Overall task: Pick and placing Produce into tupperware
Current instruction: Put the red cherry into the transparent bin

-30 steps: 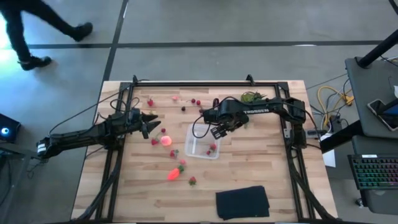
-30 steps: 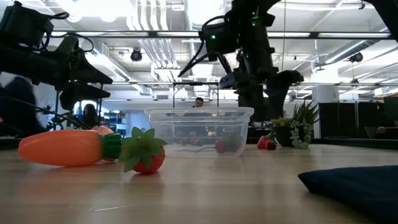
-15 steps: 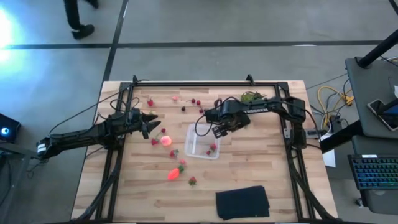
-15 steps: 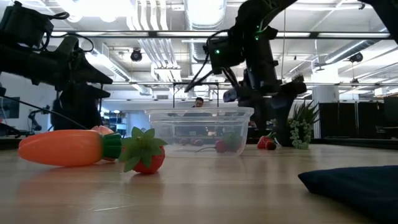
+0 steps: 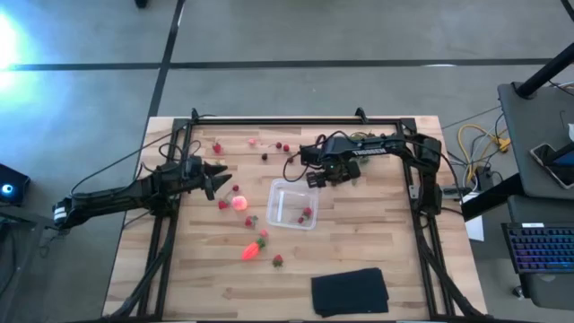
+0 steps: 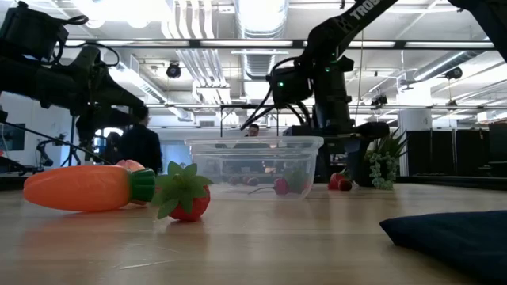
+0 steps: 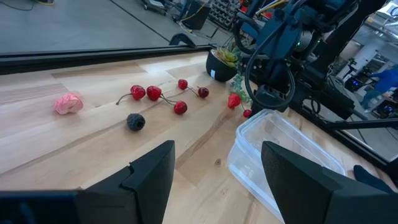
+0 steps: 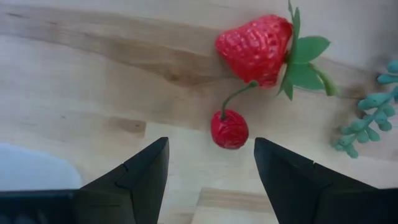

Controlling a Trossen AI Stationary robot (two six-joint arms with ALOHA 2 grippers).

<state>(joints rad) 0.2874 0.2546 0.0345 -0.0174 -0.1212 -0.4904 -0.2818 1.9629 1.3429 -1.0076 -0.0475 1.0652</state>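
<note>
The right gripper (image 8: 210,171) hangs with its jaws parted and empty — a small red cherry (image 8: 229,129) lies just ahead of the gap between them, a strawberry (image 8: 256,50) beyond it. The clear tupperware (image 5: 292,205) sits just beside those jaws, a few berries inside. The left gripper (image 7: 216,180) waits, jaws apart and holding nothing, facing scattered cherries (image 7: 145,93) — the tupperware lies ahead of it.
</note>
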